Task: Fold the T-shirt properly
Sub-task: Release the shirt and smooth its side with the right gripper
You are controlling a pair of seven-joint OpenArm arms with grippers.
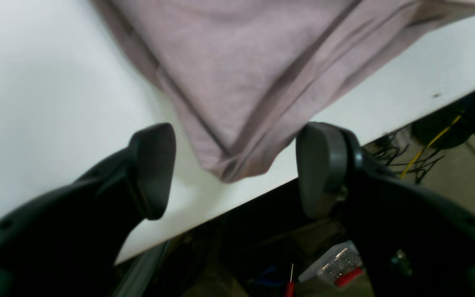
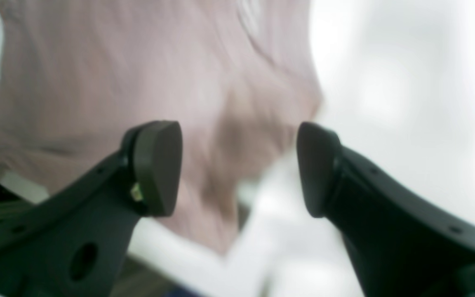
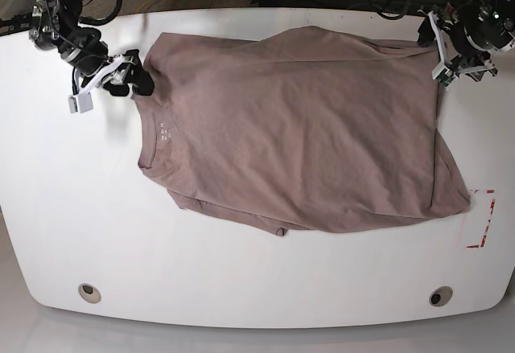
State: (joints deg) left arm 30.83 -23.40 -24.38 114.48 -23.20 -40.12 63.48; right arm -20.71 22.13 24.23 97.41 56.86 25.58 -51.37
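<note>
The T-shirt (image 3: 298, 128), soft matte mauve-brown cloth, lies spread and rumpled across the white table (image 3: 64, 232), reaching its far edge. The left gripper (image 1: 237, 169) and right gripper (image 2: 239, 169) gape wide, holding nothing. Limp fabric could bunch or slide off that far edge if pinched carelessly

T-shirt (image 3: 306, 128) on table (image 3: 80, 208), between grippers

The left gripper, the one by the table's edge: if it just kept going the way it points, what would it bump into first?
Most likely the corner of the dusty mauve-brown cloth T-shirt lying on the white table. The left gripper is open, its jaws standing either side of that corner. Depth is unclear, so it might meet the tabletop first.
</note>
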